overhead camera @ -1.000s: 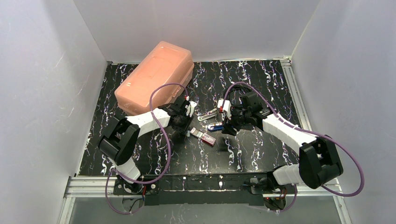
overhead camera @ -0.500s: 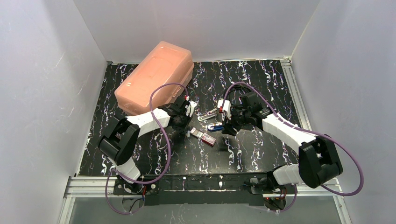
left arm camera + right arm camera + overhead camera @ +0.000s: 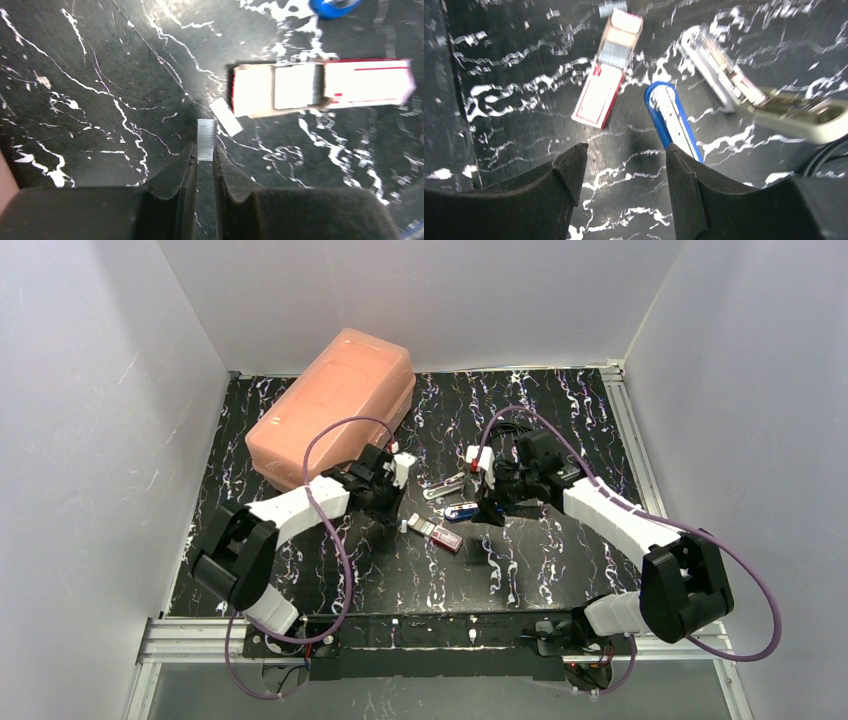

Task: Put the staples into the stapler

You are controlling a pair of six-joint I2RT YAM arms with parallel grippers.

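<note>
Staple strip (image 3: pixel 206 140) pinched in left pincer (image 3: pixel 205 156) (staples box (image 3: pixel 320 90) lies near); right pincer (image 3: pixel 624 155) spread.

Left arm (image 3: pixel 300 505): stretched from its base at the near left, forward and inward, forearm low over the counter (image 3: pixel 560 420).
Left wrist: bent so the hand tips downward.
Left hand (image 3: pixel 205 152): jaws drawn almost together, pinching the near end of a staple strip (image 3: pixel 206 137) between the tips.
Left fingers (image 3: pixel 175 175): dark, side by side, with a narrow slot between them.
Right arm (image 3: pixel 610 515): stretched from the near right base, forward and inward, elbow raised.
Right wrist: angled down toward the middle.
Right hand (image 3: pixel 626 150): jaws spread wide, nothing between them, held above the counter.
Right fingers (image 3: pixel 564 175): dark, well apart.
Hands: near each other, not touching.
</note>
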